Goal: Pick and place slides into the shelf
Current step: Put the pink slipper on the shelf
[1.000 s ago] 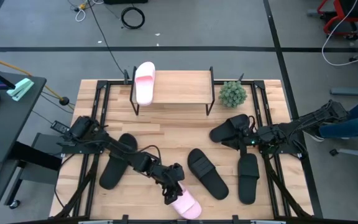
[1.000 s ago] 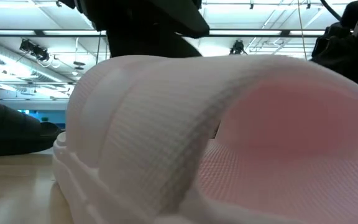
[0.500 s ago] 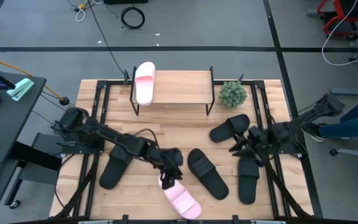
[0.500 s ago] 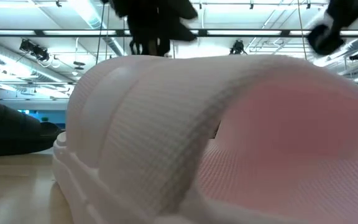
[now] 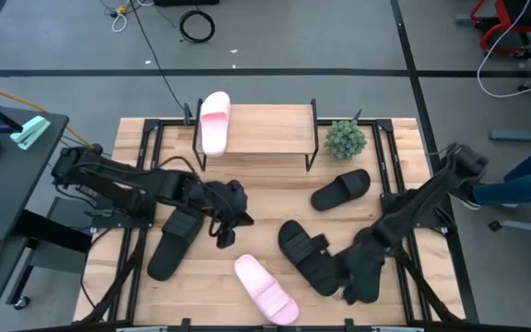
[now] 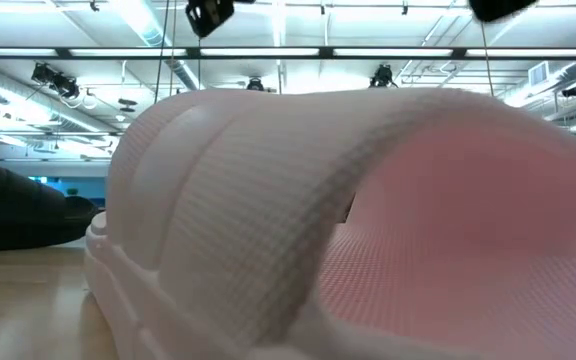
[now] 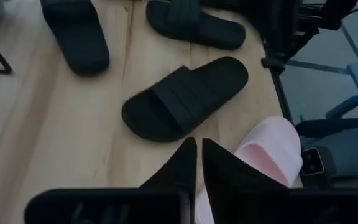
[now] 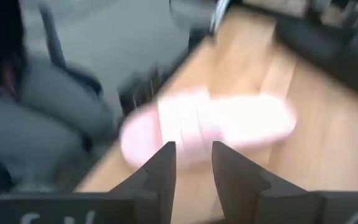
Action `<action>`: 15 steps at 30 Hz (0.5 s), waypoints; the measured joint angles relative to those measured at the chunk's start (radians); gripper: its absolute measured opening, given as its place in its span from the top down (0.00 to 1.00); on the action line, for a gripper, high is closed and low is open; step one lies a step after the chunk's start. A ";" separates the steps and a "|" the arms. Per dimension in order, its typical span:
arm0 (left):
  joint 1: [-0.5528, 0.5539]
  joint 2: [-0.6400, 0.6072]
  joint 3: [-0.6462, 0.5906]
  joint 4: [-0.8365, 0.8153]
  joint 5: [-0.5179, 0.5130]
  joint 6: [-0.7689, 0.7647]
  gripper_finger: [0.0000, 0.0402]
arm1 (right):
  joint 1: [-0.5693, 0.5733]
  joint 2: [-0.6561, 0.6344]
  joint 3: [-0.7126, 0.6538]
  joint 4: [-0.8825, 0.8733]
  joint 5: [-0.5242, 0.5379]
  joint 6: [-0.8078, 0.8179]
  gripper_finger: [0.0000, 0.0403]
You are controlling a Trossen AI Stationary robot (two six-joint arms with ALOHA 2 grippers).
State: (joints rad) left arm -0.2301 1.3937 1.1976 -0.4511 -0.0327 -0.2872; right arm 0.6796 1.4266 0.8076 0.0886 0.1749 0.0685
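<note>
On the slatted wooden table (image 5: 265, 198), one pale pink slide (image 5: 265, 289) lies near the front edge (another (image 5: 214, 121) rests on the light wooden shelf (image 5: 275, 129)); left gripper (image 5: 223, 234) clenched empty, right gripper (image 8: 192, 163) parted.

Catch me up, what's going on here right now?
One pink slide sits on the shelf. The other pink slide lies at the table's near edge, held by nothing. The left gripper, jaws shut and empty, is beside a black slide. The right gripper, jaws open, hangs over two black slides near that pink one.
</note>
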 joint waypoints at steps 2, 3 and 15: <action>0.005 -0.016 0.000 -0.004 0.000 0.011 0.95 | -0.005 0.099 0.066 -0.054 0.004 -0.001 0.73; 0.006 -0.023 0.000 -0.004 -0.001 0.012 0.95 | -0.008 0.141 0.094 -0.053 0.009 -0.002 0.73; -0.029 -0.034 0.000 -0.108 0.001 -0.096 0.95 | 0.007 0.490 0.427 -0.115 0.027 -0.118 0.70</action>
State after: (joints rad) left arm -0.2588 1.3598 1.1973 -0.5587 -0.0322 -0.3831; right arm 0.6865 1.9166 1.2349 -0.0260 0.2024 -0.0500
